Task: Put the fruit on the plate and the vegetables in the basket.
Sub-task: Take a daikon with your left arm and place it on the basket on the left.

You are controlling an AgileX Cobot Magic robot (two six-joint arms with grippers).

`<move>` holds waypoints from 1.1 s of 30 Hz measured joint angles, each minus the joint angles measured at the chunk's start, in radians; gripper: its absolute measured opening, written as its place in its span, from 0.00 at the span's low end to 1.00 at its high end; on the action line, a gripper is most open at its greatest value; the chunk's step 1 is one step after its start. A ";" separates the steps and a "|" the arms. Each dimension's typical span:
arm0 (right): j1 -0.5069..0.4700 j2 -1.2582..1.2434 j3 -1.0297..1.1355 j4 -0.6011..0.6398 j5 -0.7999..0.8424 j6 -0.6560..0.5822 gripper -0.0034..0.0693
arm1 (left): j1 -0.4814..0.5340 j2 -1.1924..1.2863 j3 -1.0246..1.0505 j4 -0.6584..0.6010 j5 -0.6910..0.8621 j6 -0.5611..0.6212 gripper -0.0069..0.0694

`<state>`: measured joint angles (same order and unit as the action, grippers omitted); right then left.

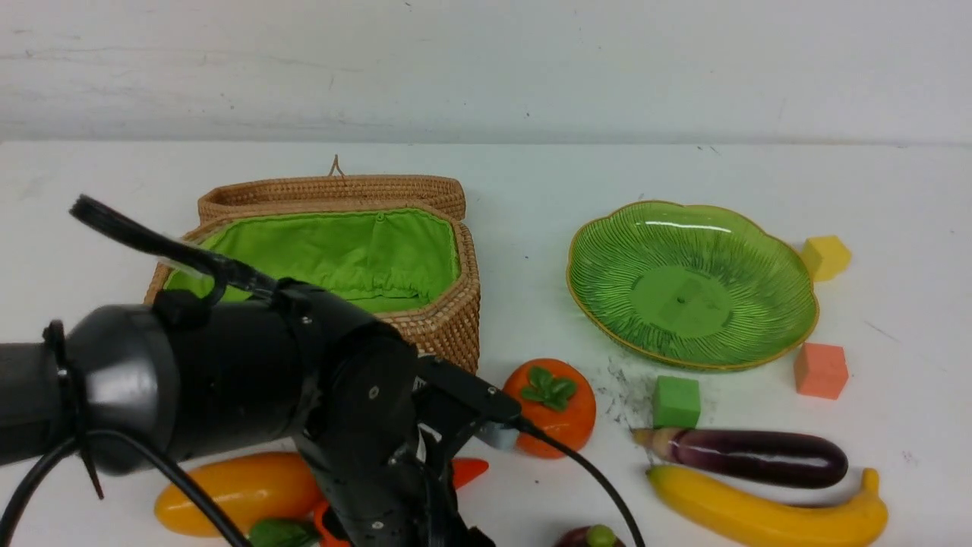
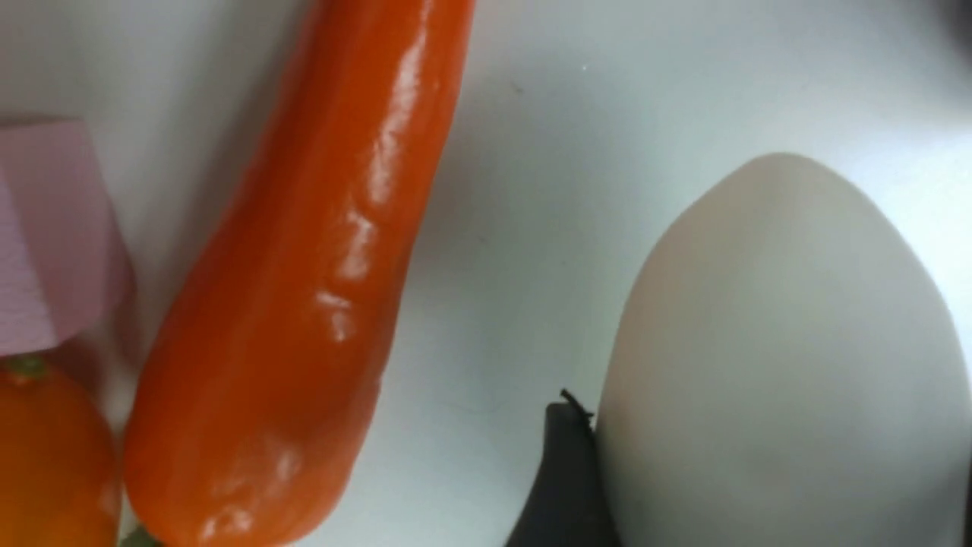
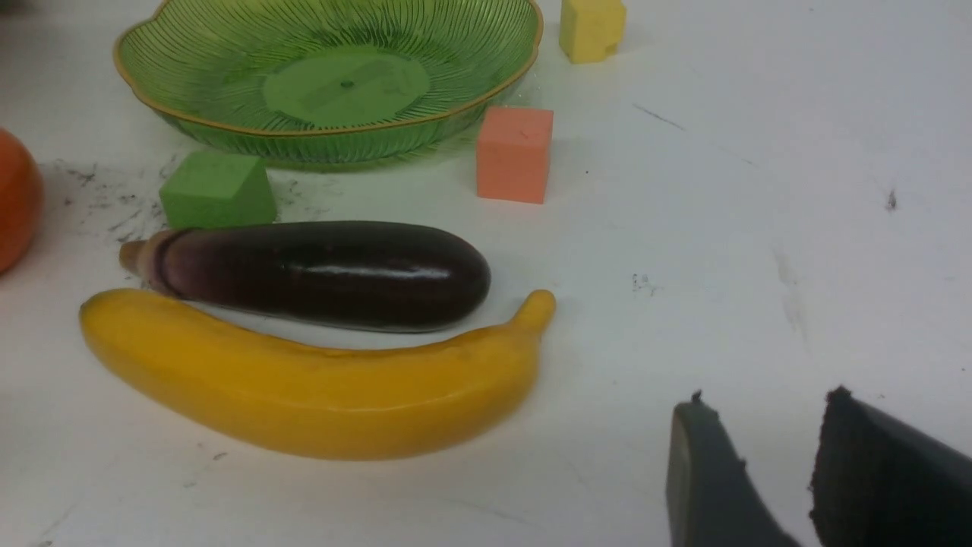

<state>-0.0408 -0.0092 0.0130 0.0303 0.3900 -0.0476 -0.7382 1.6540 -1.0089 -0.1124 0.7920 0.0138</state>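
Left end effector (image 2: 767, 486) low on tabletop (image 1: 531, 190), one finger (image 2: 566, 471) against white radish (image 2: 774, 304), red chili pepper beside it. Clamped or not, can't tell. Likely basket (image 1: 448, 319) run. Right end effector (image 3: 763, 414) parted, empty, near banana (image 3: 319, 380), eggplant (image 3: 326, 273).

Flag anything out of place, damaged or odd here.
Dark scuff marks smear the white table between the persimmon and the green cube, just in front of the plate. Nothing looks spilled or broken.
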 joint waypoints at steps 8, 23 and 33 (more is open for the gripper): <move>0.000 0.000 0.000 0.000 0.000 0.000 0.38 | 0.000 -0.032 0.000 0.000 0.017 0.000 0.79; 0.000 0.000 0.000 0.000 0.000 0.000 0.38 | 0.000 -0.165 -0.095 0.030 0.118 -0.001 0.79; 0.000 0.000 0.000 0.000 0.000 0.000 0.38 | 0.018 -0.197 -0.226 0.175 0.238 -0.029 0.79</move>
<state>-0.0408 -0.0092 0.0130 0.0303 0.3900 -0.0476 -0.7206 1.4572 -1.2348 0.0627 1.0301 -0.0149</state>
